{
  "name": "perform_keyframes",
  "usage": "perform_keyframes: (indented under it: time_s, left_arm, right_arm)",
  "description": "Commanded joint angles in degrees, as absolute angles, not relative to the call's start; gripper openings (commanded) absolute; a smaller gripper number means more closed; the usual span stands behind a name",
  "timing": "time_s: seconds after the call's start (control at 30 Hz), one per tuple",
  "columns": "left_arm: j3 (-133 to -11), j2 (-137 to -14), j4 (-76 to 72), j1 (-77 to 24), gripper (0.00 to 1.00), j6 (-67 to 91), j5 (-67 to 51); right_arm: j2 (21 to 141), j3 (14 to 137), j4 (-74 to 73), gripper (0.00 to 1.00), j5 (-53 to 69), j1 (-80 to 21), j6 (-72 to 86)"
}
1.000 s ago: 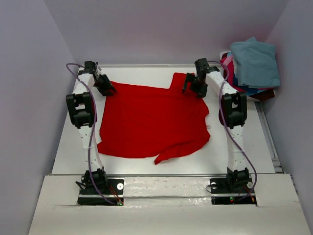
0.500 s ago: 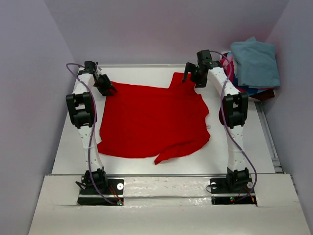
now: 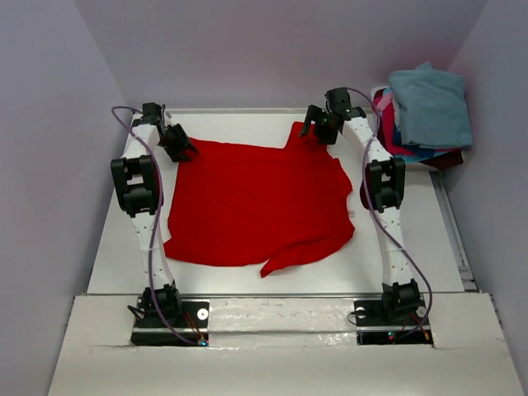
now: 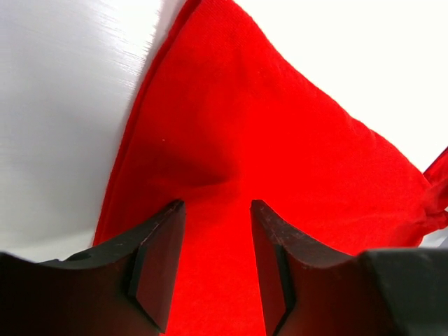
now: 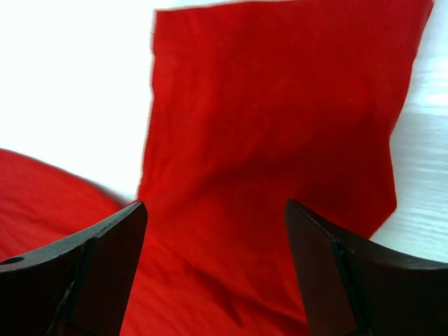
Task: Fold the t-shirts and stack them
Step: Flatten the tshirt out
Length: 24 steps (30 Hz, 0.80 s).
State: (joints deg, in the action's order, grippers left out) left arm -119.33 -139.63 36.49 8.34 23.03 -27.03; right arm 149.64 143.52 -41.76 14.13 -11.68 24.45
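My L gripper (image 3: 183,153) sits low at the far-L corner of the red t-shirt (image 3: 260,202). Its jaws are apart by a moderate gap. In the wrist view the L fingers (image 4: 157,266) stand either side of a strip of red cloth that shows flat thru the gap. Nothing looks pinched, so I'm holding nothing there. A small dark pucker (image 4: 185,171) in the fabric lies just ahead of the tips, near the shirt's L edge, w/ bare table (image 3: 396,239) beyond it.

My R gripper (image 3: 316,124) hangs over the sleeve (image 5: 280,105) at the shirt's far-R side. Jaws are wide, nothing btwn the R fingers (image 5: 105,273). The sleeve lies flat on the white top, square-ended, pointing toward the far edge.

The red t-shirt is spread over the table's middle btwn both arms, mostly flat. Its near hem is uneven, w/ a pointed flap (image 3: 285,260) sticking out toward the near edge.

The pile of other t-shirts (image 3: 412,132) sits at the far-R corner, beyond my R arm & apart from the red one. The teal-blue shirt (image 3: 429,103) is on top, w/ pink, blue & dark maroon edges showing under it.
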Motion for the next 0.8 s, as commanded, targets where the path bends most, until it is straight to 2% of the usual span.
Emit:
perform_keyframes:
  time_s: [0.0, 0.17, 0.3, 0.47, 0.77]
  left_arm:
    - [-117.0, -136.3, 36.8, 8.8, 0.58, 21.4, -23.6]
    - [-117.6, -135.4, 35.9, 8.8, 0.61, 22.1, -24.8]
    - [-117.2, -134.7, 35.5, 8.8, 0.61, 22.6, -24.8]
    - [-115.7, -133.2, 34.8, 8.3, 0.62, 22.2, -24.5]
    - [-110.6, -129.9, 33.6, 7.2, 0.62, 21.6, -24.3]
  right_arm:
    - [151.7, 144.8, -38.7, 0.76, 16.1, -11.4, 25.2]
    - [153.5, 145.5, -38.4, 0.58, 15.8, -11.4, 25.8]
    - [154.8, 146.7, -38.5, 0.55, 16.3, -11.4, 25.6]
    - [159.4, 149.1, -38.7, 0.70, 19.1, -9.6, 27.9]
    - [162.4, 151.6, -32.4, 0.85, 25.5, -5.5, 36.4]
